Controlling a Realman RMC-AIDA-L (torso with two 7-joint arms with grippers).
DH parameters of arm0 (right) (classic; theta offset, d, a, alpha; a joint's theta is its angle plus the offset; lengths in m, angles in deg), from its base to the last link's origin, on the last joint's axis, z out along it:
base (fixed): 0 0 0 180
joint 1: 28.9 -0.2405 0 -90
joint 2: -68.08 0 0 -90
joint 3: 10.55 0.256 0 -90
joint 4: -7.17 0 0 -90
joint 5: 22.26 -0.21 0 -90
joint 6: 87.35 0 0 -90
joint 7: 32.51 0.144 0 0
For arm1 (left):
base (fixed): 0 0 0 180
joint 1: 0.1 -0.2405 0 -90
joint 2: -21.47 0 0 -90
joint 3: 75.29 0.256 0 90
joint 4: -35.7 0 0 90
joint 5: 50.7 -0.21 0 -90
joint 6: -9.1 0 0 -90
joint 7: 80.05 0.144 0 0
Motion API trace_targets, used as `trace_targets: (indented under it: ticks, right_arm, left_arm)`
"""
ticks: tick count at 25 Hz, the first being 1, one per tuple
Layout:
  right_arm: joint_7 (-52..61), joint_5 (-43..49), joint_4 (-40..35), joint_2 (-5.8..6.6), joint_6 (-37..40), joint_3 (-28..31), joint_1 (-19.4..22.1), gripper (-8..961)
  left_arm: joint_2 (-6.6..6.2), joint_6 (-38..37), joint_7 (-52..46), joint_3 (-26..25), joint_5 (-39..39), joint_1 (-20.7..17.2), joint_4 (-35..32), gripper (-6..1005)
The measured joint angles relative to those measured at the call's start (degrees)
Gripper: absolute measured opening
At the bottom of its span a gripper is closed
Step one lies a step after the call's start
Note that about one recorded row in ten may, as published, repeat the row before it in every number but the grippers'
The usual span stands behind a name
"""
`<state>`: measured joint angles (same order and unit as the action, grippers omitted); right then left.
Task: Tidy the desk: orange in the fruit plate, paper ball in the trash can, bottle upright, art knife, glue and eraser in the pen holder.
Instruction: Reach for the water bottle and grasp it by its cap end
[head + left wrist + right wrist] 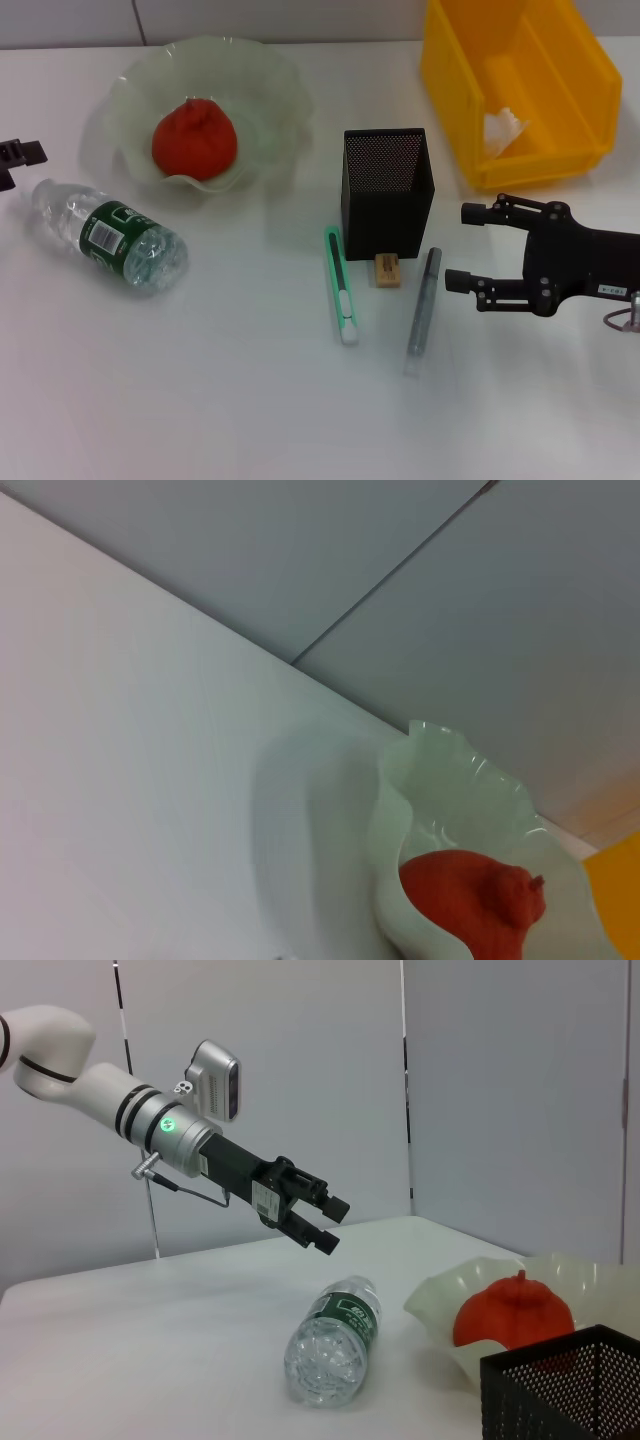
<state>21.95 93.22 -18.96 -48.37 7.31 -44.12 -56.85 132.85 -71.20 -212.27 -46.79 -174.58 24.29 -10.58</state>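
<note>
orange [193, 140] in plate [270, 80]; paper ball [503, 130] in bin [450, 90]; bottle [110, 235] lying at left; right gripper [466, 250] spread apart, right of glue [423, 308]; left gripper [325, 1222] spread apart above bottle.

Worktop [250, 420]: plain white, flat, matte, filling nearly the whole head view. Soft diffuse shadows on it; lighting even, no hard glare.

Wall [500, 1090] behind the far edge: pale grey panels, smooth. Thin dark vertical seams between panels show in the right wrist view; one seam also crosses the left wrist view [400, 580] diagonally, ending at the worktop's far edge.

In the head view, a strip of grey panel [250, 20] runs along the far edge.
</note>
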Motion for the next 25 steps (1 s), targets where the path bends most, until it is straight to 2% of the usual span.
trace_targets:
  ticks: [25]
  right_arm:
    - [-3.1,1.7,0.3,-0.57,1.6,-0.8,0.4,830]
  left_arm:
    - [1.04,5.5,-9.3,1.5,-4.9,1.1,0.1,759]
